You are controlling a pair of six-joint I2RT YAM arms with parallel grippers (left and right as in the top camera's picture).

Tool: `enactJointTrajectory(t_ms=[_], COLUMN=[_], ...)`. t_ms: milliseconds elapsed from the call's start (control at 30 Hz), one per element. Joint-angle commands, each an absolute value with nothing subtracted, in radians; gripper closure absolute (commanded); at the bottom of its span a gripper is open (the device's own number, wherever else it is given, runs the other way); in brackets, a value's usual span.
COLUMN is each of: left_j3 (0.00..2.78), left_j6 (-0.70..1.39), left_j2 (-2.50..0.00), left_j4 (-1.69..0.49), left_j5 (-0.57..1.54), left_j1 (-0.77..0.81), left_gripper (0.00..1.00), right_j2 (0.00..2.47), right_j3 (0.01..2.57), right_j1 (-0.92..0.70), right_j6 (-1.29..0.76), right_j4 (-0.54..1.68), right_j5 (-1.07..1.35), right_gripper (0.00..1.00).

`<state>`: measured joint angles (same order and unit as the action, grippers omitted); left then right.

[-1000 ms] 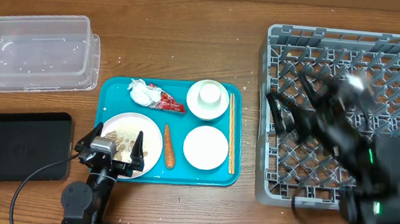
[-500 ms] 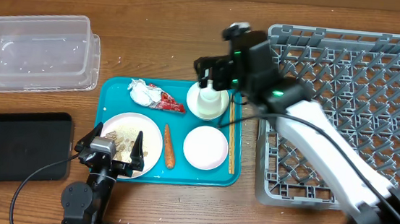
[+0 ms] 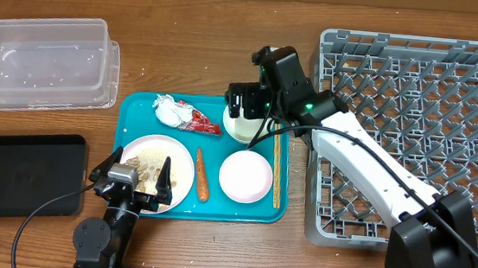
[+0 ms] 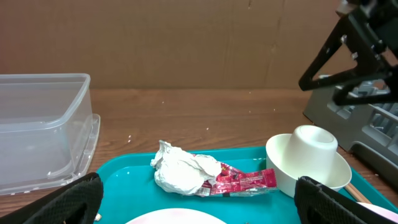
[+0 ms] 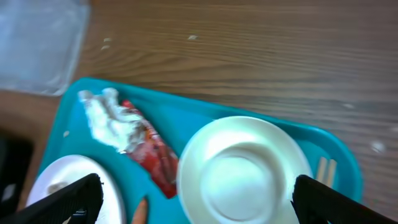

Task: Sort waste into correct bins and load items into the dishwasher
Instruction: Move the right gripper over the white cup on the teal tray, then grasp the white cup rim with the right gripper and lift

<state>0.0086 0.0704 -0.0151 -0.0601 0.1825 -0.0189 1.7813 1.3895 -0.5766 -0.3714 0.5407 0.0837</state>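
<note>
Right gripper [image 3: 248,104]: jaws apart, nothing clasped.
Being held over the white bowl [image 5: 273,155] and cup [image 4: 314,142] on the teal tray [image 3: 137,112].

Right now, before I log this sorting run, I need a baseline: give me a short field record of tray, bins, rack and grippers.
teal plastic tray: crumpled white tissue, red-and-white wrapper, orange carrot, white plate of rice scraps, white bowl, smaller white dish, wooden chopsticks
clear plastic tub: no waste
shallow black tray: no waste
grey lattice rack: no dishes
left gripper: open, over plate
right gripper: open, above bowl
</note>
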Motion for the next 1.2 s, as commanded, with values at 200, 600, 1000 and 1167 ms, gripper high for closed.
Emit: enactJointTrajectory(t_ms=[200, 600, 1000, 1167], left_j3=[0.005, 0.005, 0.005, 0.005], left_j6=[0.048, 0.047, 0.048, 0.048], left_j2=[-0.004, -0.004, -0.004, -0.004], left_j4=[-0.062, -0.062, -0.062, -0.062], left_j5=[0.174, 0.173, 0.173, 0.173], left_j1=[-0.013, -0.013, -0.013, -0.013], left_gripper=[0.0, 0.0, 0.0, 0.0], right_j2=[1.853, 1.903, 1.932, 1.937], right_j3=[1.414, 1.414, 1.414, 1.413], right_j1=[-0.583, -0.624, -0.642, -0.643], right_j6=[-0.443, -0.503, -0.555, -0.554], right_j4=[0.517, 0.535, 0.564, 0.569], right_j5=[-0.011, -0.068, -0.13, -0.131], right_gripper=[0.0, 0.0, 0.0, 0.0])
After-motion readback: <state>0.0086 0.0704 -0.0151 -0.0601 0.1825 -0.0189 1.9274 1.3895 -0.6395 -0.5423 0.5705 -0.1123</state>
